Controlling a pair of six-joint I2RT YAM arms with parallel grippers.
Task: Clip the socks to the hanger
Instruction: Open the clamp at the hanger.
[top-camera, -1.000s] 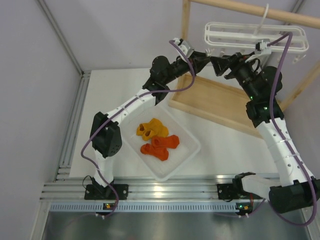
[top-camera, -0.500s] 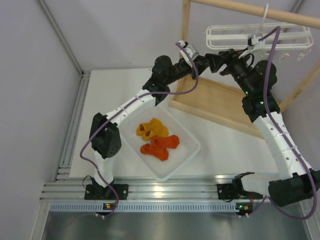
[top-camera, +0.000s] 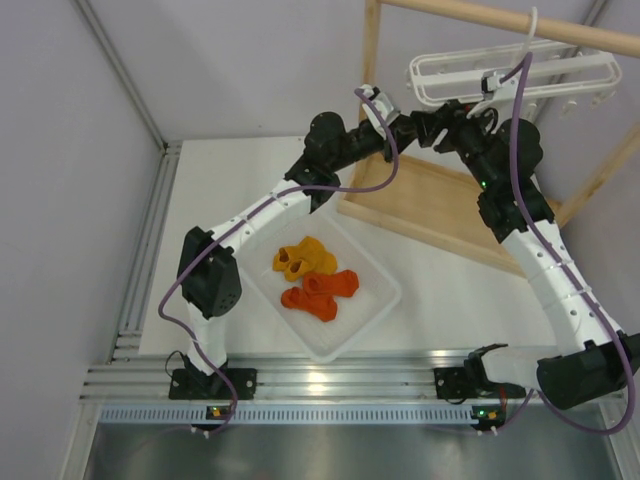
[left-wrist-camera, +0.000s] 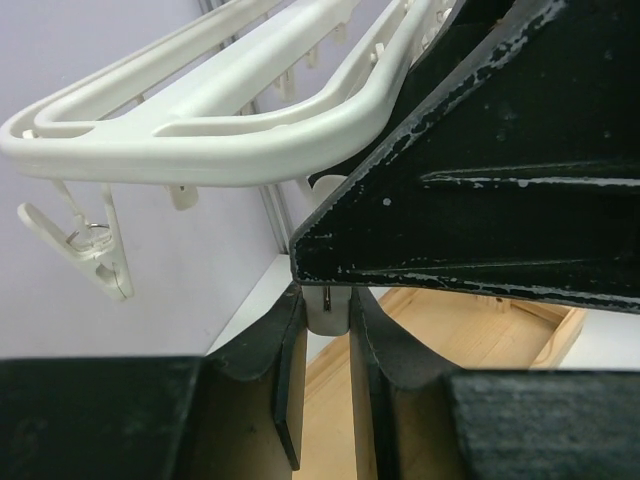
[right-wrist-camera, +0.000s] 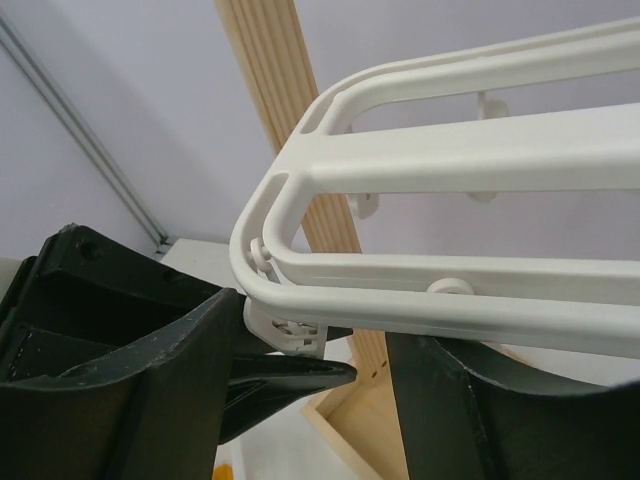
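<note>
Just under the rounded end of the hanger (right-wrist-camera: 450, 150), left tool (left-wrist-camera: 326, 330) pinching a small white clip (left-wrist-camera: 325, 305) between its fingers (left-wrist-camera: 290, 385), right tool (right-wrist-camera: 320, 340) spread wide close beside it with the frame's corner over the gap, socks (top-camera: 315, 275) heaped in a white tray (top-camera: 375, 310) on the tabletop (top-camera: 440, 290), well away from both tools.

The right arm (top-camera: 535, 255) is swinging its forearm leftward, bringing the right end effector (top-camera: 438, 124) up against the left end effector (top-camera: 410, 126), which is extending toward the tabletop's (top-camera: 230, 170) far right corner. The hanger (top-camera: 570, 90) is tilting, its left end shifting toward both end effectors.
</note>
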